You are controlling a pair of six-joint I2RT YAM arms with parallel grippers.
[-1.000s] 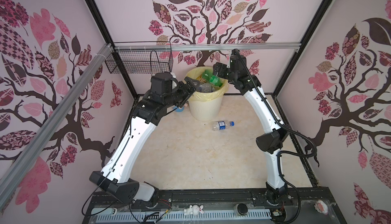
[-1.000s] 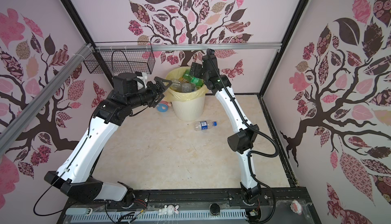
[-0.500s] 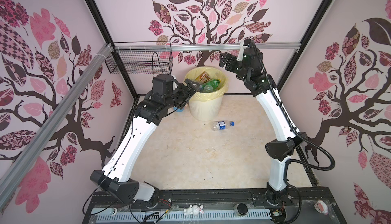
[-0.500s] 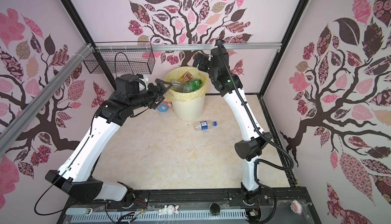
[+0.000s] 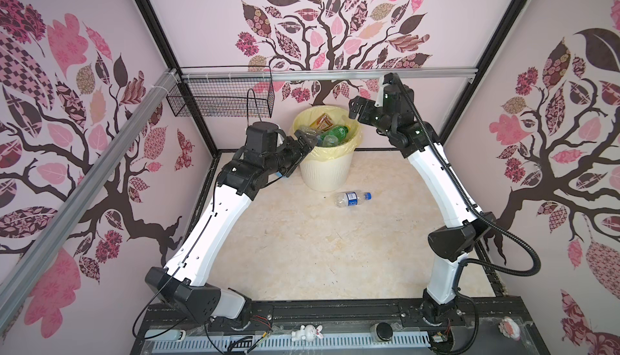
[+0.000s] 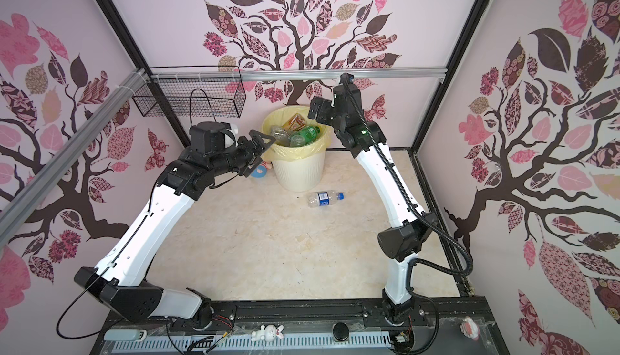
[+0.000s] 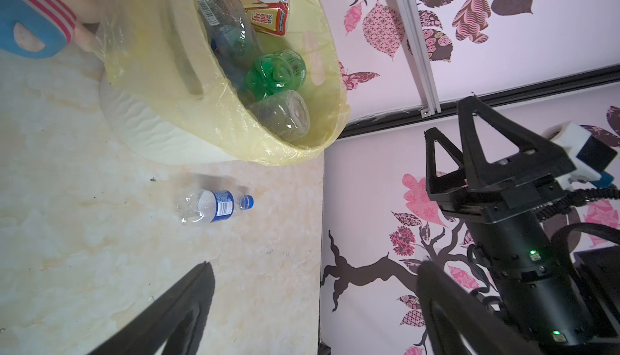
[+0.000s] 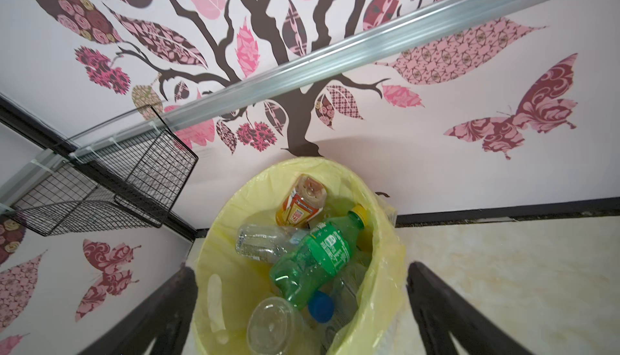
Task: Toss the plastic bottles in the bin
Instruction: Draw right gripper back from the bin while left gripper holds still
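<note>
Green bottle (image 5: 338, 131) now lies in the bin (image 5: 327, 175), just released; right gripper (image 5: 354, 108), at its two o'clock, and left gripper (image 5: 307, 138) gape empty. One clear bottle (image 5: 352, 199) remains at five o'clock.

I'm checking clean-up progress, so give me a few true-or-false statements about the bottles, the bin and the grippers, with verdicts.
1. A clear plastic bottle with a blue cap lies on the floor beside the round cream ribbed bin. True.
2. The left gripper holds a bottle. False: it is open and empty.
3. A green plastic bottle lies inside the bin. True.
4. The bin lies tipped on its side. False: it stands upright.
</note>
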